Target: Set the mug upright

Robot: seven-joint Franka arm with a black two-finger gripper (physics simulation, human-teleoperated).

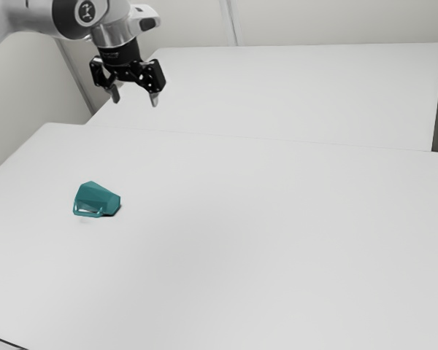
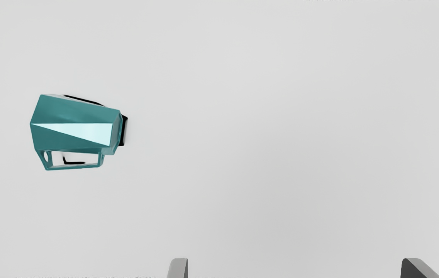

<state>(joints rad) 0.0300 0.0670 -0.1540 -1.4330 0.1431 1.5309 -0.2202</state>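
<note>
A teal faceted mug point(image 1: 96, 200) lies on its side on the white table point(image 1: 263, 240), in the exterior view's left part, its narrower end toward the exterior view's right. My gripper point(image 1: 135, 100) hangs well above the table with its fingers spread and nothing between them. In the wrist view the mug point(image 2: 74, 125) lies off to one side of the open gripper point(image 2: 294, 266), apart from both fingers. The angular handle point(image 2: 73, 167) sticks out from the mug's side. The inside of the mug is hidden.
Behind the table a second white surface point(image 1: 299, 95) spans the exterior view's back. Pale walls point(image 1: 336, 22) rise beyond it. The near table edge shows at the exterior view's lower left corner.
</note>
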